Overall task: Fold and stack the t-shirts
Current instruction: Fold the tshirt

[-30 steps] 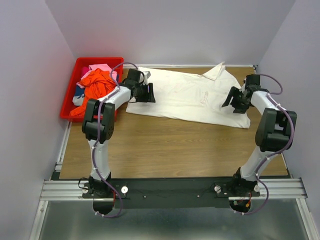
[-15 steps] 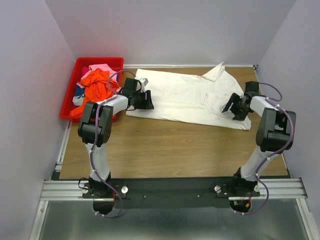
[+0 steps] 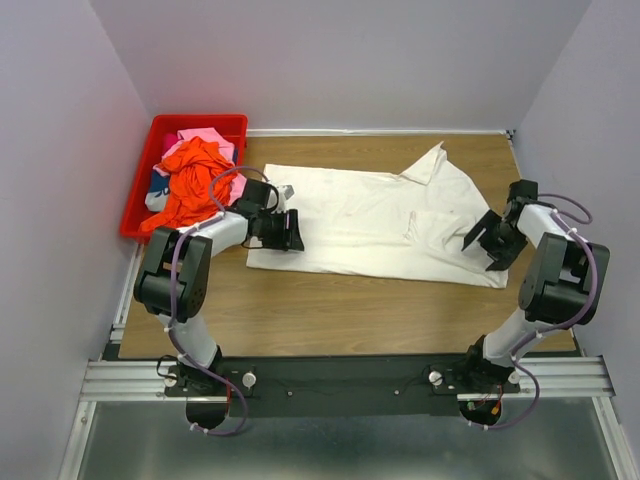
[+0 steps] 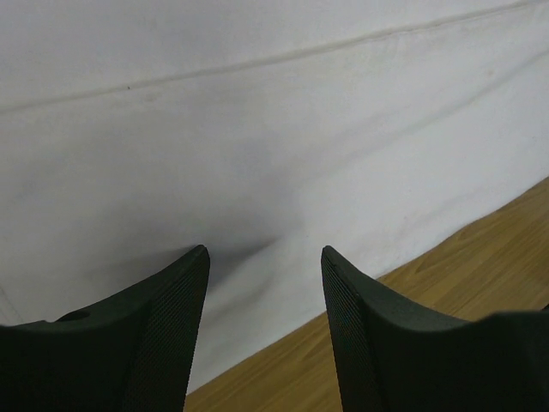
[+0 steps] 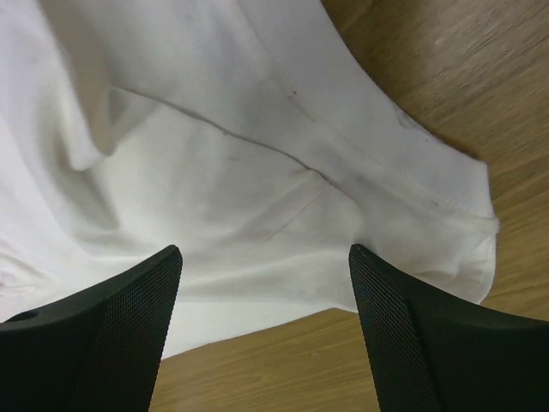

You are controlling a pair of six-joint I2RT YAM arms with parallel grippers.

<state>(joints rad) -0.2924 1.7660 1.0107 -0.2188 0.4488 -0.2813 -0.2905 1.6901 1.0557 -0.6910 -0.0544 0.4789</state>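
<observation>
A large white t-shirt (image 3: pixel 370 215) lies spread across the middle of the wooden table, one sleeve turned up at the back. My left gripper (image 3: pixel 291 231) stands open over its near left corner, where the left wrist view shows the white cloth (image 4: pixel 257 129) ahead of empty fingers (image 4: pixel 176 326). My right gripper (image 3: pixel 487 240) is open at the shirt's near right corner, and the white hem (image 5: pixel 429 223) lies just beyond the empty gap of that gripper (image 5: pixel 264 251). Orange-red (image 3: pixel 193 172), pink (image 3: pixel 205 135) and dark patterned (image 3: pixel 159 186) shirts are piled in the bin.
The red plastic bin (image 3: pixel 200 119) sits at the back left corner of the table. Bare wood (image 3: pixel 350 315) runs between the shirt's near edge and the arm bases. Pale walls close in on the left, back and right.
Both grippers have moved toward the near edge. The white shirt has slid nearer and lies more wrinkled at its right part. The right jaws have spread a little wider.
</observation>
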